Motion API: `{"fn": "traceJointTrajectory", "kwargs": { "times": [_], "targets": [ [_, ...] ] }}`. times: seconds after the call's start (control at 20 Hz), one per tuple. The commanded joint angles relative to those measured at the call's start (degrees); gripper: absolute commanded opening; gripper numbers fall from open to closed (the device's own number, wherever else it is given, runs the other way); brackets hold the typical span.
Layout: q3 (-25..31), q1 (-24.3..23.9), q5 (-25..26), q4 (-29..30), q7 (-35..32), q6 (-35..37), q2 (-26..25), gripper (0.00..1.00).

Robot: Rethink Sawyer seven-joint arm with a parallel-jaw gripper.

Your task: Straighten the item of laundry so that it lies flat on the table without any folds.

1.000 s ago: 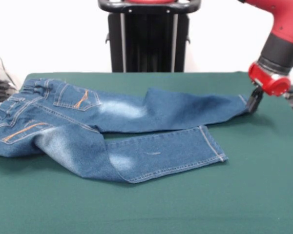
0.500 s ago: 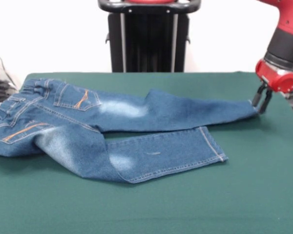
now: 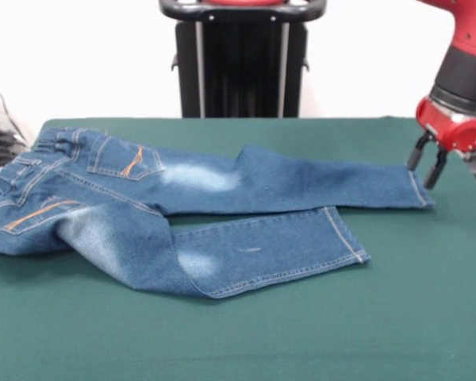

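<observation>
Gripper [image 3: 425, 165]: open, empty, at 3 o'clock, just above far leg's hem.
Jeans [image 3: 182, 214]: waistband at 9 o'clock edge.
Table [image 3: 301, 333]: bare toward 6 o'clock.

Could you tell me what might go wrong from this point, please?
The gripper hangs open just above the far leg's hem; lowering again could snag and rumple that cuff. The near leg has a fold by the seat, so the jeans are not flat. The waistband reaches the table edge and might slip off.

Blue jeans [image 3: 182, 206] sprawl on green table [image 3: 301, 333], seemingly creased.
</observation>
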State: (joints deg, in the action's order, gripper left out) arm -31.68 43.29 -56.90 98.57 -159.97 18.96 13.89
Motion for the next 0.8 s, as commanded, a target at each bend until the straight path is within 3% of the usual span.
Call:
{"fn": "traceJointTrajectory", "kwargs": {
  "times": [0.05, 0.4, 0.8],
  "targets": [
    [4.6, -1.5, 0.6, -3.0, -12.9, 1.0, -1.5, 1.0],
    [7.1, -10.8, 3.4, -1.7, -2.8, -6.0, -1.9, 1.0],
    [9.9, -18.0, 9.2, -2.2, -0.4, -12.0, -1.9, 1.0]
  ]
}}
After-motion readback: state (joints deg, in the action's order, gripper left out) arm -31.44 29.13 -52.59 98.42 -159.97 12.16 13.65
